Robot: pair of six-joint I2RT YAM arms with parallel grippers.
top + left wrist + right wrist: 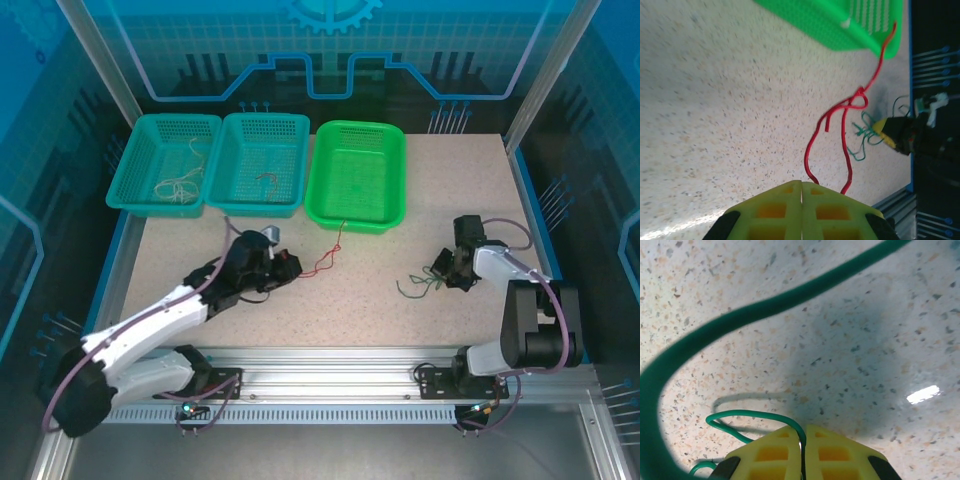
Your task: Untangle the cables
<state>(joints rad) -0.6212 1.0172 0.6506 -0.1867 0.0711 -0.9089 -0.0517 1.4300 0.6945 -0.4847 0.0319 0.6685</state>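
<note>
Two grippers are busy: the left gripper [801, 186], fingers pressed together, is pinching the thin red cable [844, 135] running up to the bright green plastic basket's [352, 224] near rim. Right of that basket, the right gripper [803, 432] is clamping the thin dark green cable [740, 315].

White left arm [150, 325] and right arm [500, 263], black joints, purple-grey cables [578, 318], yellow windowed fingers [772, 210] on left tool [801, 185], right tool [804, 432]

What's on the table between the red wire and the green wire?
Nothing; the top view shows bare table between red wire and green wire.
</note>
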